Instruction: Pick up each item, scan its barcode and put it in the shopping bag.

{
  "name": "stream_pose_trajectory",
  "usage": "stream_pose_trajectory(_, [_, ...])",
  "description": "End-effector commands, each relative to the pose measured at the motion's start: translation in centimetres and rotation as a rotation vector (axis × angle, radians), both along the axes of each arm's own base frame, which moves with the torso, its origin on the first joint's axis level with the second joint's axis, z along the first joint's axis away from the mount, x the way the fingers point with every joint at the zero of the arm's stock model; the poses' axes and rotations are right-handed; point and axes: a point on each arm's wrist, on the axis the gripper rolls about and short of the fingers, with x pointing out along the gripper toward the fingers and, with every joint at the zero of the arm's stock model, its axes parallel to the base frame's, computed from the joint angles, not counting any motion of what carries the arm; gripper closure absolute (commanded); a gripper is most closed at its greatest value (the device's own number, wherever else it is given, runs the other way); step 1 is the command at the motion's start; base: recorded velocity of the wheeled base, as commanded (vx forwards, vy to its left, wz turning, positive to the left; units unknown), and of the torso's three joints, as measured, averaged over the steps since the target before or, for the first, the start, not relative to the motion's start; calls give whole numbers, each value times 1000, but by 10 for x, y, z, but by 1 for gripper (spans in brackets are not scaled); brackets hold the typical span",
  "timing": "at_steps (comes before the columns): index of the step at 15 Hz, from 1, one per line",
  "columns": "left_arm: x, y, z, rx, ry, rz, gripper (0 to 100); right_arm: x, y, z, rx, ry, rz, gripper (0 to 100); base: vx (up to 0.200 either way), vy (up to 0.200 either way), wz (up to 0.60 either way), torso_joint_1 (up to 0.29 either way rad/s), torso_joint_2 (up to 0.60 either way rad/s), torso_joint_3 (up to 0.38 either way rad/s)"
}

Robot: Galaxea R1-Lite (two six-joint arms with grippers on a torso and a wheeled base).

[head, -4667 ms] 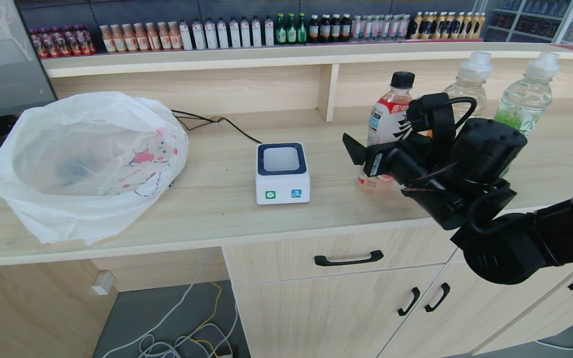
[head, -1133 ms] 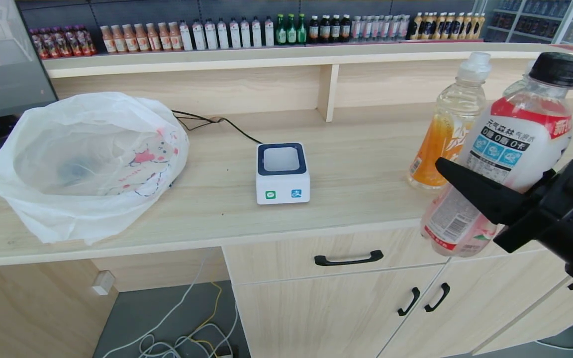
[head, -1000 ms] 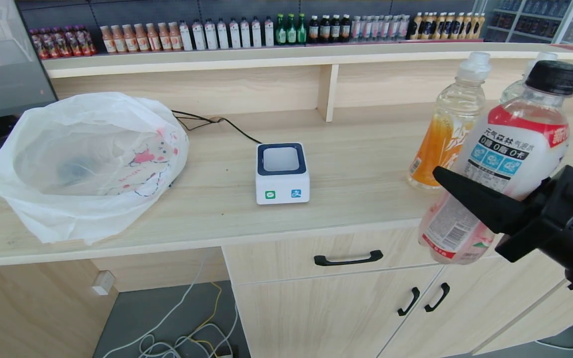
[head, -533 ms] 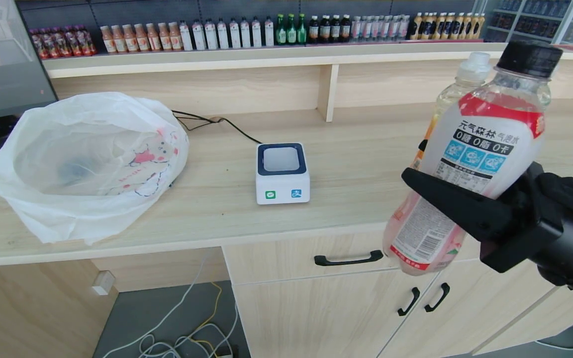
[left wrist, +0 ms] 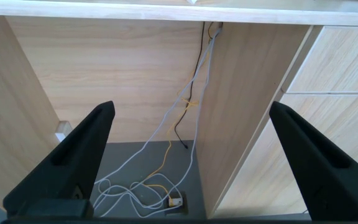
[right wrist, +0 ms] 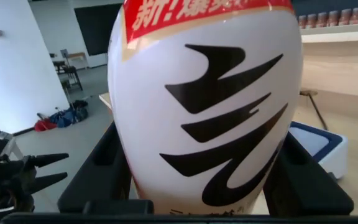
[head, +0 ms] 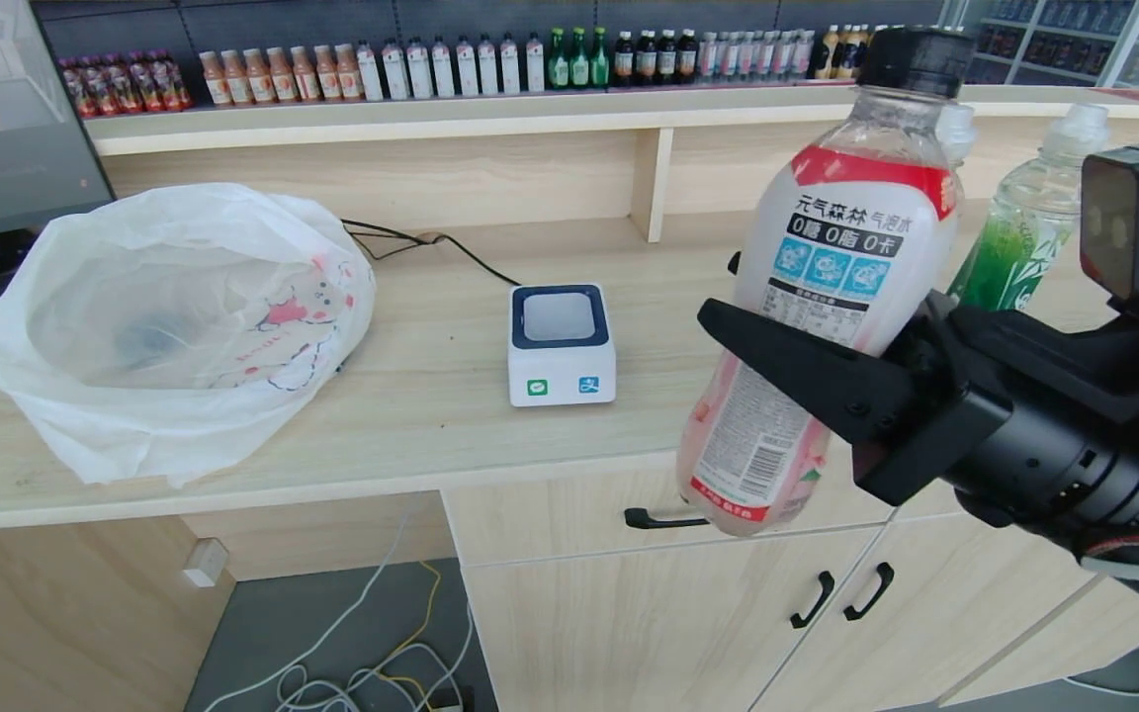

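My right gripper [head: 725,293] is shut on a peach drink bottle [head: 832,267] with a black cap, holding it nearly upright in the air in front of the counter edge, right of the scanner. Its barcode [head: 749,457] faces the head view. In the right wrist view the bottle [right wrist: 210,112] sits between both fingers [right wrist: 104,168]. The white scanner [head: 562,342] with a blue-rimmed top stands mid-counter. The white shopping bag [head: 174,316] lies open at the left. My left gripper [left wrist: 191,109] hangs open below the counter, holding nothing.
A green-label bottle [head: 1019,232] stands at the right of the counter [head: 411,435]; another bottle's white cap [head: 961,129] peeks from behind the held one. A black cable [head: 431,242] runs behind the scanner. Drawers and cabinet doors lie below, cables [left wrist: 148,186] on the floor.
The right gripper lifted the peach bottle off the counter, then carried it leftward and higher toward the scanner. The bag and scanner have not moved.
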Motion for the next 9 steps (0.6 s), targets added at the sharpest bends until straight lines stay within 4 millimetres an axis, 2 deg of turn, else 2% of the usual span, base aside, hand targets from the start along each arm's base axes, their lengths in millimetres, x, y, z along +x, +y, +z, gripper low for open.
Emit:
stream_pose_trajectory(1, [0, 0, 0, 0, 0, 0, 0, 7, 19, -4, 8, 28, 49, 100, 0, 0, 0, 0, 0, 0])
stream_pose_trajectory(4, [0, 0, 0, 0, 0, 0, 0, 7, 30, 16, 152, 95, 157, 100, 0, 0, 0, 0, 0, 0])
stream_pose_trajectory(7, [0, 0, 0, 0, 0, 0, 0, 8, 32, 17, 168, 114, 169, 100, 0, 0, 0, 0, 0, 0])
stream_pose_trajectory(9, [0, 0, 0, 0, 0, 0, 0, 8, 40, 12, 161, 132, 189, 100, 0, 0, 0, 0, 0, 0])
